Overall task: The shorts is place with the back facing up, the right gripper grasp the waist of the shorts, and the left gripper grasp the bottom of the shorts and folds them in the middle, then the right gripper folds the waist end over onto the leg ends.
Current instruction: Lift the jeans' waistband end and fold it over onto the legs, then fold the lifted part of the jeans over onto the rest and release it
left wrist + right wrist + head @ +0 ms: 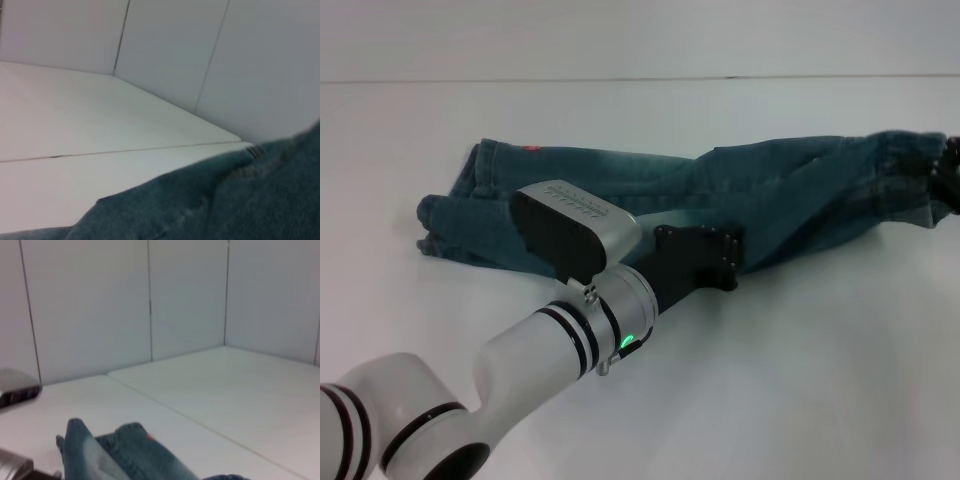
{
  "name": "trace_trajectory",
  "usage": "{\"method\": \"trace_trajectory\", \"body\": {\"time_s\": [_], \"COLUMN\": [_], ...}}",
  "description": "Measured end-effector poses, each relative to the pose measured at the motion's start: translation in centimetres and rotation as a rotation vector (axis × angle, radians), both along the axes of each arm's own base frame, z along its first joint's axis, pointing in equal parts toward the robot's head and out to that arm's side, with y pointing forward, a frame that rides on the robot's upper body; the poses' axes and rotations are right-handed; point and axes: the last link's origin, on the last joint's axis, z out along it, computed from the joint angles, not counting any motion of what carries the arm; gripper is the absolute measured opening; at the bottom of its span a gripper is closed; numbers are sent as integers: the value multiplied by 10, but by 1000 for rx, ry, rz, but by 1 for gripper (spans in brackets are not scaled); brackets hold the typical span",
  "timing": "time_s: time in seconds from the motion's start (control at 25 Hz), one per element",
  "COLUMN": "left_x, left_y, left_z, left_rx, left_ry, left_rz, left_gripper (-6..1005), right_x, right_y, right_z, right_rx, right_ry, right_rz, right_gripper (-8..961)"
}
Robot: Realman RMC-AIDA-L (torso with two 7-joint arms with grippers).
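The blue denim shorts [620, 195] lie across the white table [800, 380], folded lengthwise into a long band. The leg ends [450, 220] point left and the waist [910, 180] points right. My left gripper [705, 255] rests at the near edge of the shorts around their middle, with denim [225, 200] filling the close part of the left wrist view. My right gripper [948, 172] shows only partly at the picture's right edge, shut on the waist end. The leg ends [125, 450] also show in the right wrist view.
Pale wall panels [150, 300] stand behind the table. A table seam [115, 151] runs across the surface beyond the shorts. My left arm [520, 370] reaches in from the near left corner.
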Motion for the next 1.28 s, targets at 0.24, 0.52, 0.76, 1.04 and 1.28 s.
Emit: {"method": "trace_trajectory", "body": {"time_s": [0.24,0.52,0.76,1.04,1.28], "left_x": [9,25,30,-40,-137], "left_y": [-5,-16,-16,3,-15], "left_z": [-5,-12,-12,35,140], "left_rx": [-26,-69,-68,112,249], "left_ry": [2,-20,-32,-24,-145], "left_rz": [-37,-100,-115,9,47], "left_gripper": [9,7,6,7,8], "right_x": [-25,-77,-132,-158,-164], "right_y": [28,81,103,109,108], "right_z": [6,-8,-48,-79,-91], "right_rx": [12,-62,-158,-212,-238], "right_ry": [3,-9,-87,-165,-181], "right_rz": [72,191,324,377,375], "right_gripper": [56,57,57,57,57]}}
